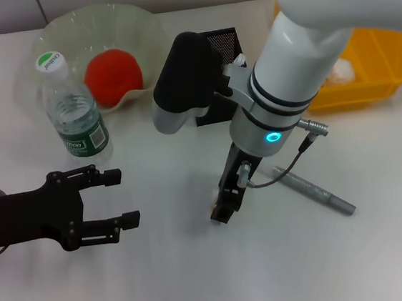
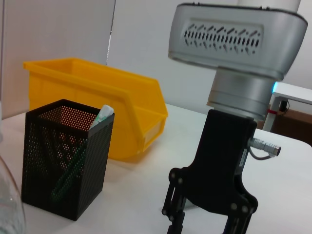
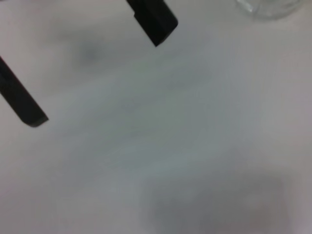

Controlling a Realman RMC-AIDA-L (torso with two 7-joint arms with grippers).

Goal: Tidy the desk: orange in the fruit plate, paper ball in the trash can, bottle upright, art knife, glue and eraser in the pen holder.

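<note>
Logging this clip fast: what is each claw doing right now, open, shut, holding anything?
Left claw: open, empty, hovering over the table near the bottle.
Right claw: pointing down at the table beside the grey knife; open, holding nothing.

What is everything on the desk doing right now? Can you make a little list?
orange: in the fruit plate
bottle: upright, beside the plate
paper ball: in the trash can
pen holder: holds a green-and-white stick
grey knife: lying on the desk
left gripper: open, empty
right gripper: low over the desk, open, empty
</note>
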